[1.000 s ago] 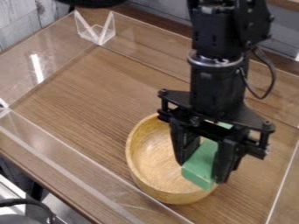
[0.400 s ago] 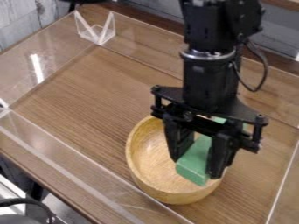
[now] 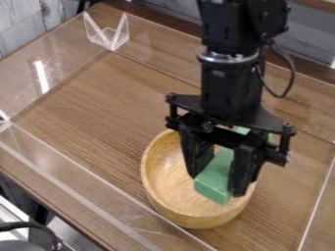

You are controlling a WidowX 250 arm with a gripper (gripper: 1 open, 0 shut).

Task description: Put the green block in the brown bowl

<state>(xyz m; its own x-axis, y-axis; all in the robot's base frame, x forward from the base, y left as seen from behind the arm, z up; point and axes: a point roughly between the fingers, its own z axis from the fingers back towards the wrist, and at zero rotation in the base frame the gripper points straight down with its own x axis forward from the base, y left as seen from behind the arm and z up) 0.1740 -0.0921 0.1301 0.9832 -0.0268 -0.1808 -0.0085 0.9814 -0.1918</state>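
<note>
The black gripper [image 3: 222,173] points steeply down, its fingers [image 3: 244,172] clamped on the green block [image 3: 220,178], which sits tilted between them. Right below the fingertips lies the brown wooden bowl [image 3: 164,189], the block's lower end inside its rim. Everything stands on a wood-grain table [image 3: 105,98] fenced by clear plastic walls [image 3: 59,54].

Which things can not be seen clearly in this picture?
- Whether the block touches the bowl floor: its lower end is seen against the near side.
- The bowl's right rim: hidden behind the hand.
- The block's upper end: covered by the hand's fingers.
- The arm's top: cut off by the upper edge.
</note>
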